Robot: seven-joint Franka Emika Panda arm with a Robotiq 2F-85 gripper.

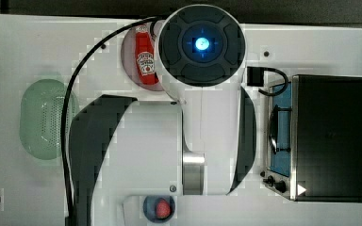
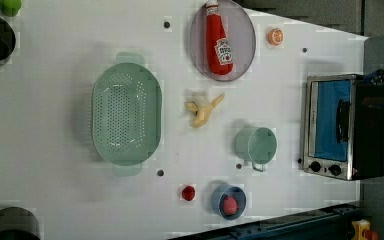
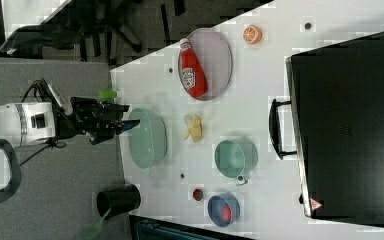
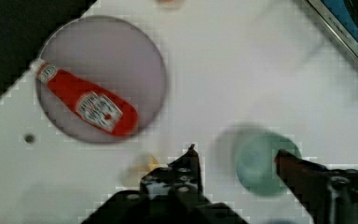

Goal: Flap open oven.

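In the left view, going left to right: a green colander (image 2: 126,114) is seen at centre left, a peeled banana (image 2: 202,109) beside it, a ketchup bottle (image 2: 218,40) lying on a grey plate (image 2: 245,37) at upper centre, a green mug (image 2: 256,145), and a blue bowl (image 2: 228,201) at lower centre. The oven (image 2: 342,127) is placed at the right edge of the white table (image 2: 55,150), its door shut, the dark handle (image 2: 341,121) across the blue glass.

In the top view, the banana and mug are hidden under the arm; the oven (image 1: 327,137) sits at the right.

In the right view, the gripper (image 3: 125,122) is seen at centre left, held high above the middle of the table, well apart from the oven (image 3: 350,130).

In the wrist view, the gripper (image 4: 235,158) is recorded with jaws apart and nothing between them; the mug (image 4: 261,161) lies below.
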